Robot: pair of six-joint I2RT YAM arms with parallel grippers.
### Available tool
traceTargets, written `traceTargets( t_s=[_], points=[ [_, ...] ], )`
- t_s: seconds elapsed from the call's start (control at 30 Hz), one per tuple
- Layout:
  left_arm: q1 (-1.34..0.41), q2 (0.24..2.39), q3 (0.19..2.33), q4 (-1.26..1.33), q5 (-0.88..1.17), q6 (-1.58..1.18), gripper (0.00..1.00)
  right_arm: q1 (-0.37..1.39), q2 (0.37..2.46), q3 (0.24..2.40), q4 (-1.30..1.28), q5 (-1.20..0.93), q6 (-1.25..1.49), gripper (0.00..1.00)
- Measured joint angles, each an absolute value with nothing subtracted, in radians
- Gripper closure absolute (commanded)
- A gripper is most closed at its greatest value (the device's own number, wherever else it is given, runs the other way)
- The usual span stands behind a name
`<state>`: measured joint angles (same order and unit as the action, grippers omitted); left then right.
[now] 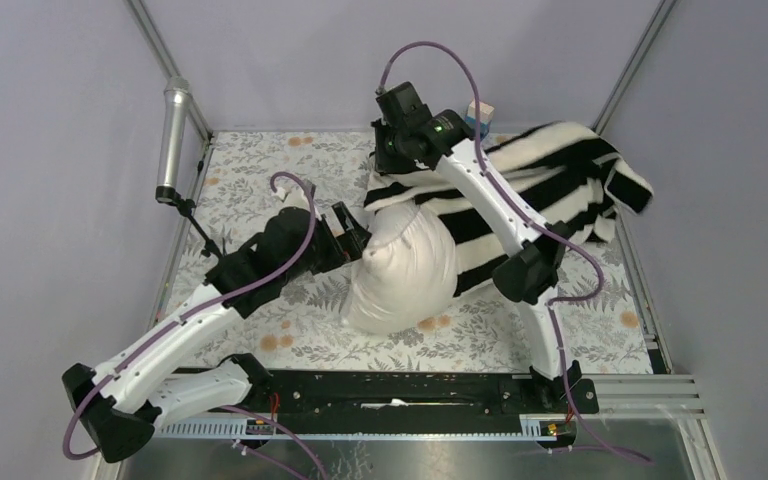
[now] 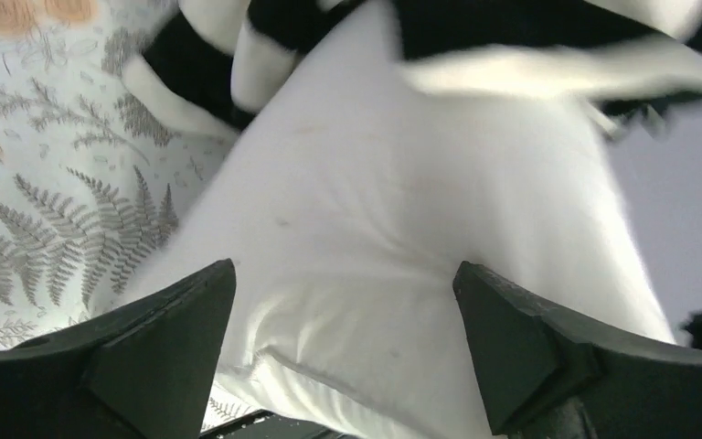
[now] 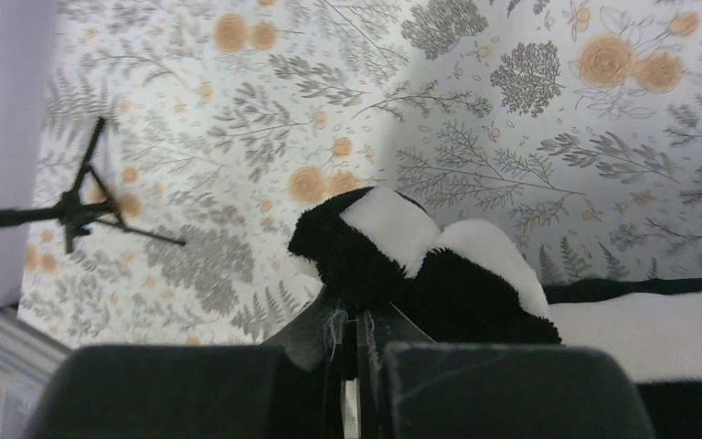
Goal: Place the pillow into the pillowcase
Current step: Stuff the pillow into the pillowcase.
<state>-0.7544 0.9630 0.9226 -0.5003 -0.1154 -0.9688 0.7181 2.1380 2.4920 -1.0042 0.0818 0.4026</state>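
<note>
Cream, plump, lying mid-table on floral covering (image 1: 260, 170): pillow (image 1: 405, 270), near end bare, far end under striped cloth. Just beside its left flank, fingers spread wide, holding nothing: left gripper (image 2: 343, 274). Spreading toward far right corner: pillowcase (image 1: 550, 185). Pinched tight on its far-left hem: right gripper (image 3: 361, 315).
</note>
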Motion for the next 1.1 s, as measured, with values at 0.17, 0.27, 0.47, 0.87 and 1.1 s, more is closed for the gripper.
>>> traceTargets(
  t_s=[0.17,0.27,0.47,0.87,1.1],
  points=[
    [-0.772,0.950,1.082,-0.611,-0.175,-0.867,0.01,0.659,2.252,2.397,-0.882,0.015,0.419,1.00],
    [-0.775,0.927,1.111,-0.636,-0.210,-0.830,0.01,0.653,2.302,2.397,-0.852,-0.005,0.427,1.00],
    [-0.781,0.879,1.100,-0.636,-0.223,-0.821,0.01,0.654,2.313,2.401,-0.819,-0.018,0.439,1.00],
    [-0.770,0.950,0.839,-0.473,-0.261,-0.862,0.13,0.720,2.298,2.430,-0.843,0.151,0.375,0.34],
    [-0.633,1.036,0.636,-0.202,-0.241,-0.943,0.87,0.848,2.172,2.413,-0.851,0.365,0.287,0.00]
  ],
)
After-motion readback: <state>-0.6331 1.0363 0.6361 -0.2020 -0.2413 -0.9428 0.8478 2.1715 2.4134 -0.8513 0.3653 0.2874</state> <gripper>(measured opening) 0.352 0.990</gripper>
